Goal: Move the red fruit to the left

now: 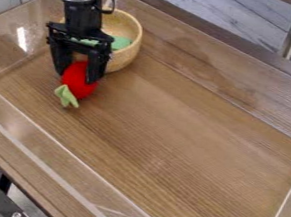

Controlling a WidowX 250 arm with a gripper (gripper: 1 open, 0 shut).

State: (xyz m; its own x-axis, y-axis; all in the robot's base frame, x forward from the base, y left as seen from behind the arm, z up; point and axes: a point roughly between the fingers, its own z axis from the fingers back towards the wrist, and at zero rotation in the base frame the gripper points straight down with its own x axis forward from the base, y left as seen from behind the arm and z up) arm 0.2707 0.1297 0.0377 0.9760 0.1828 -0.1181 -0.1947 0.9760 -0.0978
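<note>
On the table (185, 136), the claw (78, 69) straddles the red fruit (80, 80), jaws closed on it.

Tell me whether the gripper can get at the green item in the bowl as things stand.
Probably not: the gripper is closed around the red fruit, right beside the bowl, though nothing covers the green item.
</note>
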